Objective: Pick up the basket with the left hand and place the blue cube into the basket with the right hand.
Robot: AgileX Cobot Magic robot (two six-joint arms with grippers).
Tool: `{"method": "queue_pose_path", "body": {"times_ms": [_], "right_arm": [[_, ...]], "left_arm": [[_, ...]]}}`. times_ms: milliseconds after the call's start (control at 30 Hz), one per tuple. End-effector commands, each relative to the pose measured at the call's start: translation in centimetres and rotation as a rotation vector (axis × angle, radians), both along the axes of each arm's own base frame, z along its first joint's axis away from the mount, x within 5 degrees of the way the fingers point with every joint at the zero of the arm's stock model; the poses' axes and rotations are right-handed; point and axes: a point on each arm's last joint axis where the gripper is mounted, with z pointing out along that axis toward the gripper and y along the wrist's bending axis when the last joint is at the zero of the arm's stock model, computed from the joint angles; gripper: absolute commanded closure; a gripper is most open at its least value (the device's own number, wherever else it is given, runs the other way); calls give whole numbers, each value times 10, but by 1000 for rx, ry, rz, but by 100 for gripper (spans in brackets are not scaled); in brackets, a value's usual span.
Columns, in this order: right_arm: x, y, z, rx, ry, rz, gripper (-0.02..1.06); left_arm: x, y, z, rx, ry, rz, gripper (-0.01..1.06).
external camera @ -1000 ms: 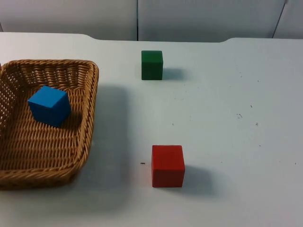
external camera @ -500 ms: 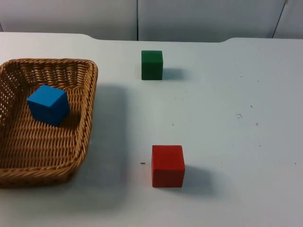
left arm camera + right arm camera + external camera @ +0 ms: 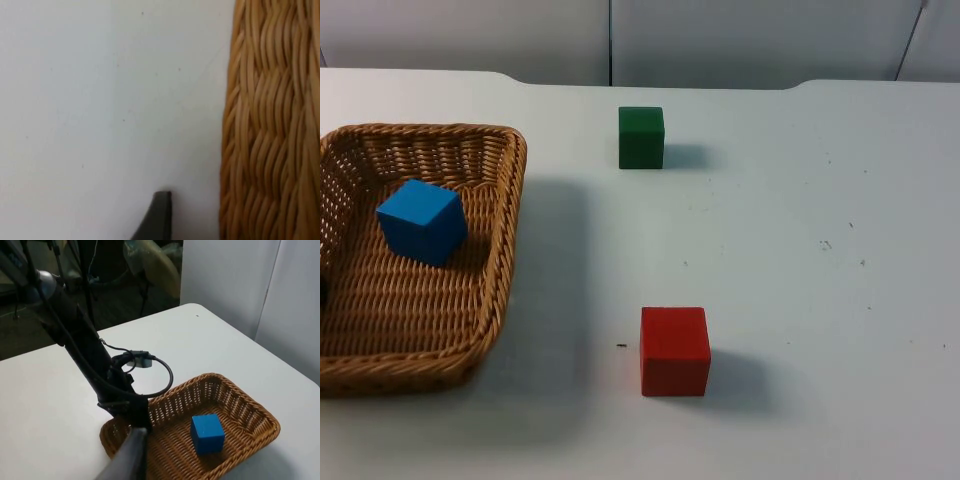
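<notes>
We judge the light, stiff woven wicker basket (image 3: 470,345) best gripped by its rim, with the left pincer partly open and the right one open.

no readable text or markings

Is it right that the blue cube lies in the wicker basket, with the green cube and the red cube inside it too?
Not quite. The blue cube does lie in the wicker basket, but the green cube and red cube stand outside it on the table, as the top view shows.
</notes>
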Motion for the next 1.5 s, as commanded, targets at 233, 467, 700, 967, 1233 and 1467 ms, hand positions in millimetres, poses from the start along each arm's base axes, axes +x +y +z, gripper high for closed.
{"method": "queue_pose_path", "body": {"times_ms": [233,467,700,967,1233,1467], "right_arm": [[-2,-1,-1,-1,3,4,-1],[-2,-1,-1,-3,-1,5,-1],[-2,-1,0,0,-7,5,-1],[-1,-1,2,13,-35,4,-1],[0,0,3,12,-52,8,-1],[0,0,3,11,-54,9,-1]], "left_arm": [[4,1,21,5,-62,47,23],[7,6,46,87,-159,90,23],[4,9,83,157,-281,140,23],[-15,1,151,210,-507,170,23],[-58,-17,224,261,-770,184,23],[-127,-41,277,359,-988,214,23]]}}
